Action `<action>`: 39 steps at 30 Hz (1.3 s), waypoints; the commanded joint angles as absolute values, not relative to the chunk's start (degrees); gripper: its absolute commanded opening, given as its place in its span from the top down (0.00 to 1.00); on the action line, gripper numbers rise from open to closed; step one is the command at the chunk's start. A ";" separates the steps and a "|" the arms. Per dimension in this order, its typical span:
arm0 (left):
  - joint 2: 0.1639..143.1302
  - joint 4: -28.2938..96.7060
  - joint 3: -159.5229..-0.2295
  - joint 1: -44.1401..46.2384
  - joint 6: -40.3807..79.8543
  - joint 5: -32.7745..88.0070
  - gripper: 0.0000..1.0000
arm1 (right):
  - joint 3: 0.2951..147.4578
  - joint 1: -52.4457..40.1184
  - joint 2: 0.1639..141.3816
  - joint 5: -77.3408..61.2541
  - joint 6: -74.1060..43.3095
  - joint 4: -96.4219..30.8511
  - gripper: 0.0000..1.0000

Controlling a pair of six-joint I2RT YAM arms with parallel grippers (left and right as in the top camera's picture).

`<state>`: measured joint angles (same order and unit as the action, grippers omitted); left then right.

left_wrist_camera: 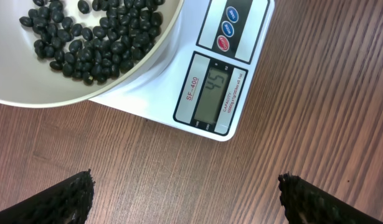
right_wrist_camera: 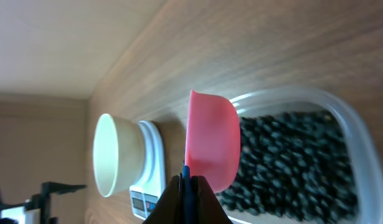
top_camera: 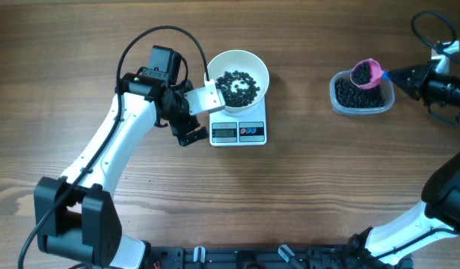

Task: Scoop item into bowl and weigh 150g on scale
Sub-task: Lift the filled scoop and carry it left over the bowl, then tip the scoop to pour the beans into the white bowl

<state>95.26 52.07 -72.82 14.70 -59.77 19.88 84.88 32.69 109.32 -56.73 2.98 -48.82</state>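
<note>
The white bowl (top_camera: 256,69) stands on the white scale (top_camera: 238,133) with a loose layer of black beans (top_camera: 238,85) in it. In the left wrist view the bowl (left_wrist_camera: 29,93), its beans (left_wrist_camera: 91,43) and the scale (left_wrist_camera: 241,37) fill the top, and the display reads 45. My left gripper (top_camera: 189,133) (left_wrist_camera: 186,194) is open over bare wood just left of the scale, holding nothing. My right gripper (top_camera: 406,75) (right_wrist_camera: 188,198) is shut on the blue handle of a pink scoop (top_camera: 366,72) (right_wrist_camera: 211,140). The scoop hangs over a clear tub (top_camera: 336,103) (right_wrist_camera: 340,109) of beans (right_wrist_camera: 291,162).
The tub sits at the far right of the wooden table, well apart from the scale. From the right wrist, the bowl (right_wrist_camera: 116,155) and scale (right_wrist_camera: 151,180) show in the distance. A black cable (top_camera: 151,37) loops above the left arm.
</note>
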 commanded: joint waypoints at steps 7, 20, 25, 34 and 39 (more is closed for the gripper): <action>95.48 52.14 -73.08 14.61 -60.88 21.21 0.00 | 84.73 30.24 110.26 -67.61 2.76 -47.68 0.96; 95.48 52.12 -73.08 14.61 -60.88 21.21 0.00 | 84.73 13.85 110.26 -67.61 -1.74 -39.29 0.96; 95.48 52.12 -73.08 14.61 -60.88 21.21 0.01 | 84.73 4.69 110.26 -67.59 -1.72 -33.47 0.96; 95.48 52.12 -73.08 14.61 -60.88 21.21 0.00 | 84.73 -5.48 110.26 -66.76 -1.69 -24.56 0.96; 95.48 52.14 -73.08 14.61 -60.88 21.21 0.00 | 84.73 -7.57 110.26 -61.25 -1.43 -24.53 0.96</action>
